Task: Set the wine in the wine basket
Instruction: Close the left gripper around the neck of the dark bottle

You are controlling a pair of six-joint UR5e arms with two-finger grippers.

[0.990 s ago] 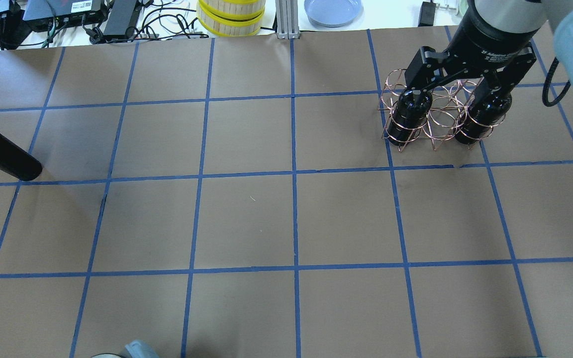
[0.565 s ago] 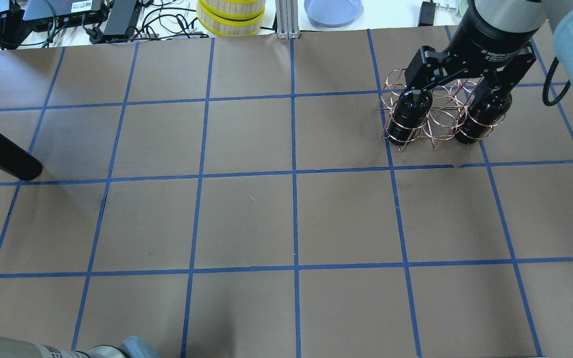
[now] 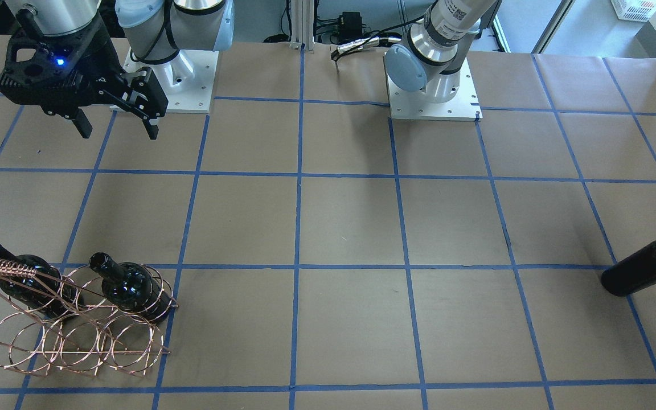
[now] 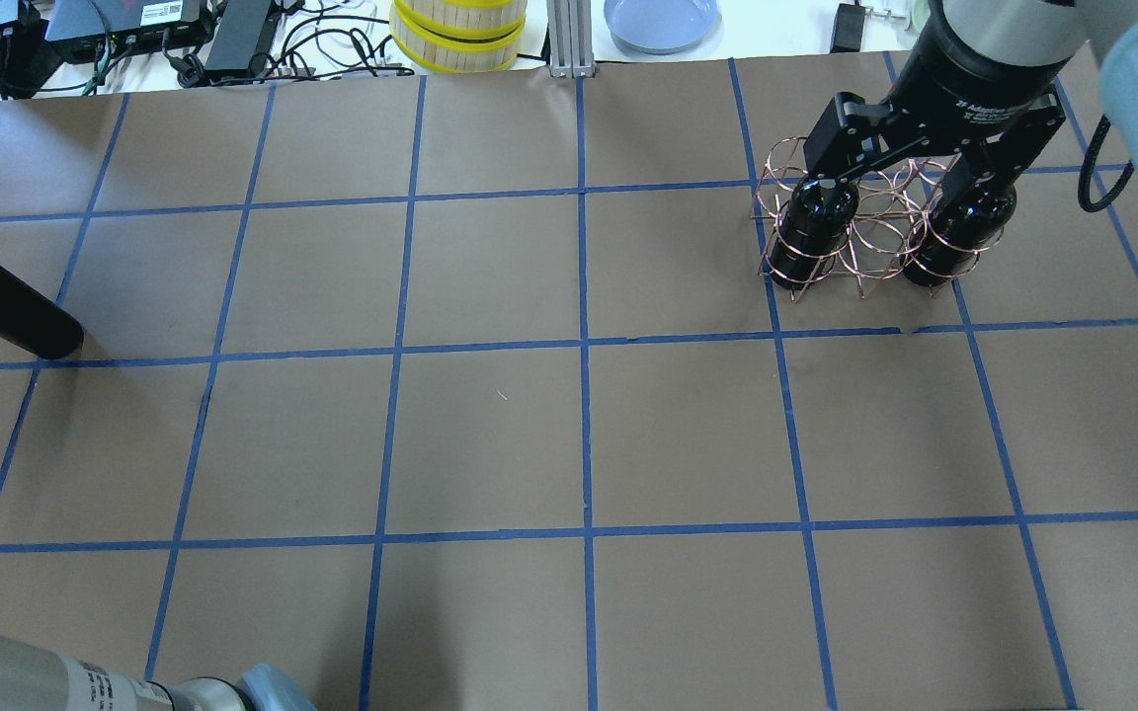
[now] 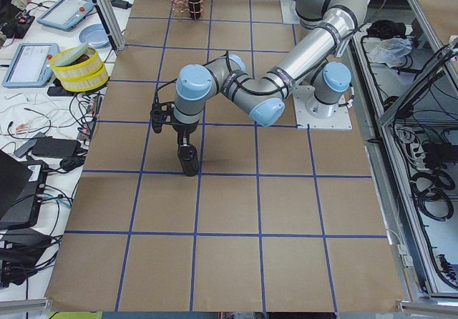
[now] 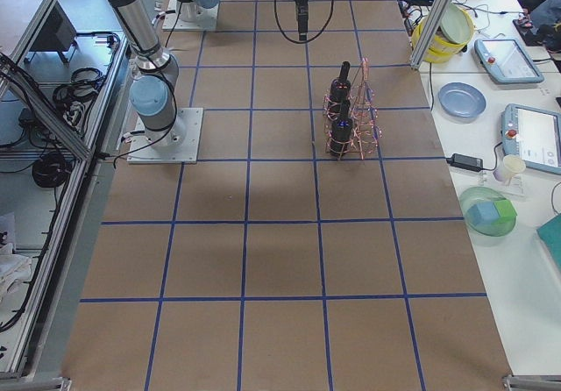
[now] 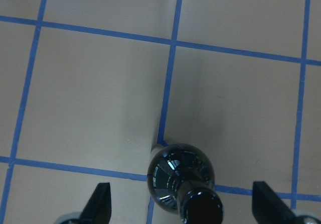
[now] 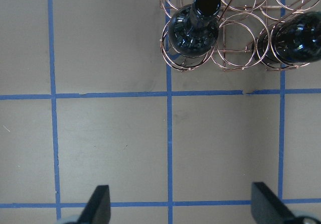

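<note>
The copper wire wine basket (image 4: 870,237) stands at the far right of the table and holds two dark wine bottles upright, one (image 4: 811,232) at its left end and one (image 4: 959,237) at its right end. It also shows in the front view (image 3: 72,341) and the right wrist view (image 8: 235,38). My right gripper (image 4: 910,188) hangs open and empty above the basket. A third wine bottle (image 4: 6,306) stands at the far left. In the left wrist view my left gripper (image 7: 183,206) is open, with a finger on each side of this bottle's neck (image 7: 193,199).
Past the table's far edge are a yellow-rimmed round container (image 4: 458,35), a blue plate (image 4: 661,20) and cables with boxes (image 4: 134,30). The two arm bases (image 3: 433,85) stand on the robot's side. Blue tape lines divide the brown table cover.
The left arm's link has come further into the overhead view at the bottom left. The right gripper has stayed still over the basket. The bottles stay put.
</note>
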